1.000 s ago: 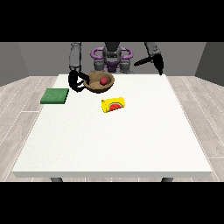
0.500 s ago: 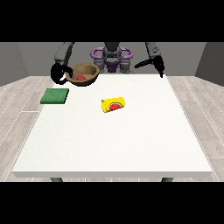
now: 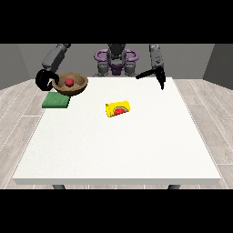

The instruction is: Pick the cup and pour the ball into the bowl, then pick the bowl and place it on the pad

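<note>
**A:** Which step is the robot on?

**B:** The second half, by the look of it. The red ball [image 3: 69, 82] already sits inside the wooden bowl [image 3: 73, 84], and the yellow cup [image 3: 118, 109] lies on its side near the middle of the white tabletop [image 3: 118, 145], well apart from both hands. So the pour reads as done, and the bowl is being carried to the pad.

**A:** Where exactly is the bowl?

**B:** Held up by the hand at the view's left [image 3: 44, 80], at the tabletop's far left corner. It hangs over the far edge of the green pad [image 3: 56, 100], roughly upright. It does not appear to rest on the pad yet, though the gap between them is hard to judge from this angle.

**A:** And the fingers?

**B:** The fingers of that hand curl round the bowl's rim on its outer side. The hand at the view's right [image 3: 160, 78] hangs above the far right part of the tabletop, holding nothing; its fingers point downward and look relaxed rather than curled.

**A:** What does the next move call for?

**B:** Probably a short shift toward the camera to centre the bowl over the pad, then a level descent so the ball stays in, and a release only once the base sits flat.
</note>
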You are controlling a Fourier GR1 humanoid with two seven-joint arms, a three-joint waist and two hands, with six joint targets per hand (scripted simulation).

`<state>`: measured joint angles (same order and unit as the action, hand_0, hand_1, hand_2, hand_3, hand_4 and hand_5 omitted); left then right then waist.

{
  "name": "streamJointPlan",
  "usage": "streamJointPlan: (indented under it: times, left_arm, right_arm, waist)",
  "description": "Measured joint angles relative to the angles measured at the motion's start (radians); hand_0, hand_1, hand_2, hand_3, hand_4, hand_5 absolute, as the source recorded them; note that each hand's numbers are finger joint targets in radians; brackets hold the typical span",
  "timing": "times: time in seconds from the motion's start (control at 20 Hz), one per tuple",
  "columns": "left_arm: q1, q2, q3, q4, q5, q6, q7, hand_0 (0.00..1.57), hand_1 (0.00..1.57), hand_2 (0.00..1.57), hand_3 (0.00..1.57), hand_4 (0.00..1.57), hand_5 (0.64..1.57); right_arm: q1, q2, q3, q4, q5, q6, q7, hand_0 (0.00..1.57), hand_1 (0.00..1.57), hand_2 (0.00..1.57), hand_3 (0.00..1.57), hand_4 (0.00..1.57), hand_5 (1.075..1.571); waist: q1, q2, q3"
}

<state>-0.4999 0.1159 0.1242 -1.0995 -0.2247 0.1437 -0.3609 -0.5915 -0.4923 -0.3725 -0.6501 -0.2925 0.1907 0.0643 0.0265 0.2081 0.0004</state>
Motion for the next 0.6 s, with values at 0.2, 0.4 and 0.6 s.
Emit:
streamJointPlan:
  times: [0.2, 0.4, 0.6]
  left_arm:
    - [-0.029, -0.021, -0.04, -0.087, -0.028, 0.027, 0.009, 0.0, 0.0, 0.0, 0.0, 0.0, 1.564]
    - [-0.024, -0.029, -0.069, -0.177, -0.051, 0.047, 0.015, 0.0, 0.0, 0.0, 0.0, 0.0, 1.563]
    - [-0.038, -0.026, -0.076, -0.263, -0.064, 0.064, 0.049, 0.0, 0.0, 0.0, 0.0, 0.0, 1.563]
  right_arm:
    - [-0.003, -0.077, -0.059, 0.082, -0.024, 0.063, -0.096, 1.57, 1.57, 1.57, 1.34, 1.01, 1.567]
    - [-0.004, -0.162, -0.089, 0.143, -0.02, 0.12, -0.19, 1.57, 1.57, 1.57, 0.0, 1.03, 1.566]
    - [-0.034, -0.232, -0.106, 0.194, -0.011, 0.149, -0.246, 1.57, 1.57, 1.57, 0.0, 1.04, 1.569]
  waist:
    - [0.039, 0.102, 0.0011]
    - [0.053, 0.188, 0.002]
    - [0.055, 0.252, 0.0025]
